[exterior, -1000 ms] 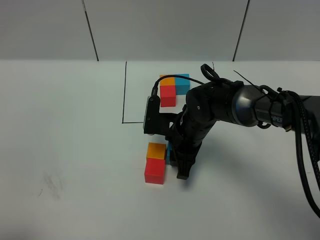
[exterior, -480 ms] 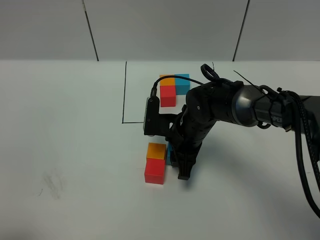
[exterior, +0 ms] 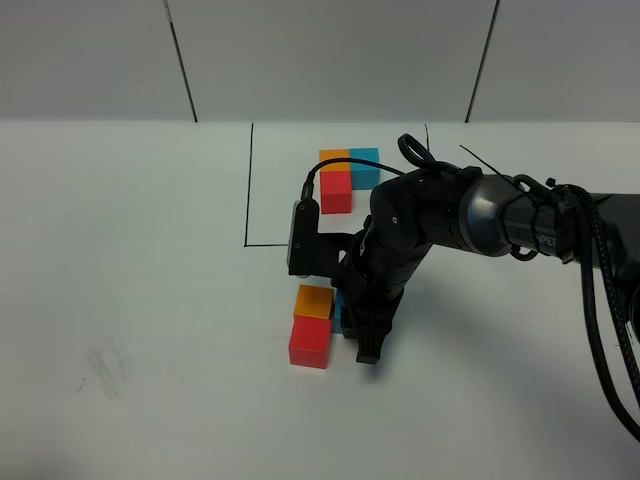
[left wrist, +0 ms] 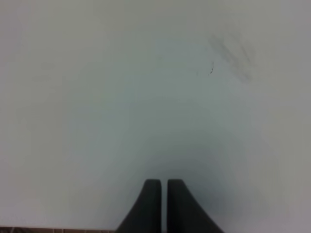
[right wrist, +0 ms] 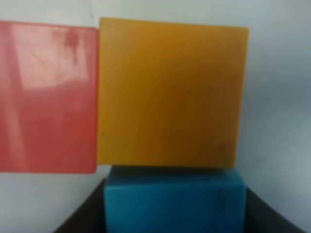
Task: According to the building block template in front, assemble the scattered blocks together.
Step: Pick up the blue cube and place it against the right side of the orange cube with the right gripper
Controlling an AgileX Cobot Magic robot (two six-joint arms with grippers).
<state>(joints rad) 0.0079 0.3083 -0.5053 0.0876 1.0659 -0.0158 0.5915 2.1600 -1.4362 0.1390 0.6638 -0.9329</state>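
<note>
We judge the task nearly done: in front of the building block template (exterior: 347, 172), outside its black frame, the orange cube (exterior: 314, 300) and red cube (exterior: 310, 342) sit joined, and our right gripper (exterior: 352, 322) clasps the light blue cube (right wrist: 174, 203) flush against the orange cube's side, completing the L; release and withdrawal seem all that is left. Our left gripper (left wrist: 160, 203) hangs closed and empty over bare table (left wrist: 121, 97), and no containers appear.

Right gripper (exterior: 352, 325) pointing down at the table, fingers (right wrist: 80, 218) parted, left gripper (left wrist: 159, 194) closed
</note>
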